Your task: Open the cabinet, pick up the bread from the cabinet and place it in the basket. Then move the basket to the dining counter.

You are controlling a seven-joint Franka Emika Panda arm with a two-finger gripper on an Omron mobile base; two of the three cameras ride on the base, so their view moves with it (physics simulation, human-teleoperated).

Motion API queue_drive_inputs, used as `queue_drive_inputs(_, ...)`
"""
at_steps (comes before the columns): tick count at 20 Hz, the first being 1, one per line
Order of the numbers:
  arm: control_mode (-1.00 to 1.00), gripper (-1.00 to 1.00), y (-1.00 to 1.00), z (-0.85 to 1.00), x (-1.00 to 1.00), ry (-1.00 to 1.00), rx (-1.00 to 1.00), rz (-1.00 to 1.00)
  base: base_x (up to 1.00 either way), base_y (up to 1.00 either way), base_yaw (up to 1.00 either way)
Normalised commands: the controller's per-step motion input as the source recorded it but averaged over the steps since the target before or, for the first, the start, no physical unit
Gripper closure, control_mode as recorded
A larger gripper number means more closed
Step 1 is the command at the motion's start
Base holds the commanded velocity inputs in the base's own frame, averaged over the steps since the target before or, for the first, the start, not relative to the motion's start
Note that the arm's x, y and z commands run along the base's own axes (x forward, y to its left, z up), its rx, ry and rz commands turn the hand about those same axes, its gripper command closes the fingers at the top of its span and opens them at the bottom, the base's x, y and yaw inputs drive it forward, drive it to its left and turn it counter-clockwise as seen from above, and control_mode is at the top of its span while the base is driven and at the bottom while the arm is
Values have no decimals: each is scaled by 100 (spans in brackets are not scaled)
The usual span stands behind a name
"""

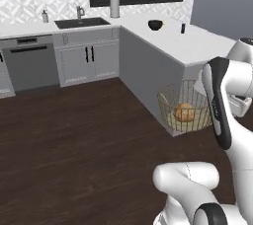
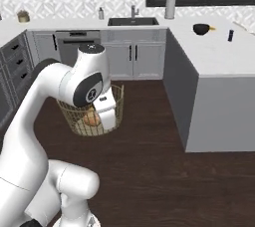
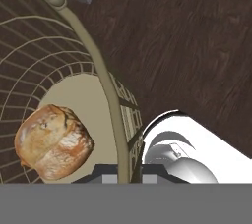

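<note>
- Gripper (image 3: 129, 176): jaws drawn narrow, pinched on the rim of the basket (image 3: 106, 78), one finger tip inside the wire wall and one outside, as the hand view shows.
- Basket: round golden wire mesh with a pale base, carried in the air above the dark wood floor (image 1: 74, 140), just short of the near end of the dining counter (image 1: 197, 46).
- Bread (image 3: 53, 141): golden-brown roll, lying on the basket's pale base, against the mesh wall away from the gripped rim.
- Step in hand, as judged: bread already in the basket; carriage of the basket to the dining counter is under way.
- Next move, as judged: the basket hangs below the counter's marble top, so it calls for a lift above that top, a reach over it, a level set-down, then release.
- Obstacle: the dining counter's grey end panel (image 2: 219, 114), between the basket and the top; the edge must be cleared on the way up.
- Risk, as judged: a rim grip on one side may let the basket tilt and the bread roll.
- On the dining counter, far end: a black bowl (image 1: 155, 24) and a small dark bottle (image 1: 183, 28), well apart from the near end.
- Beyond the dining counter: sink (image 1: 81, 22) with tap, a pale cylinder (image 1: 114, 7) at the corner, grey cabinets (image 1: 89, 61) with black handles, and a dishwasher (image 1: 29, 63).
</note>
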Motion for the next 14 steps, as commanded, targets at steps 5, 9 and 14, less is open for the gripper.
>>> queue_drive_inputs(5, 100, 100, 0, 0, 0, 0, 0, 0, 100, 0, 7)
queue_drive_inputs(9, 100, 100, 0, 0, 0, 0, 0, 0, 100, -5, 4)
queue_drive_inputs(14, 100, 100, 0, 0, 0, 0, 0, 0, 56, -70, 1)
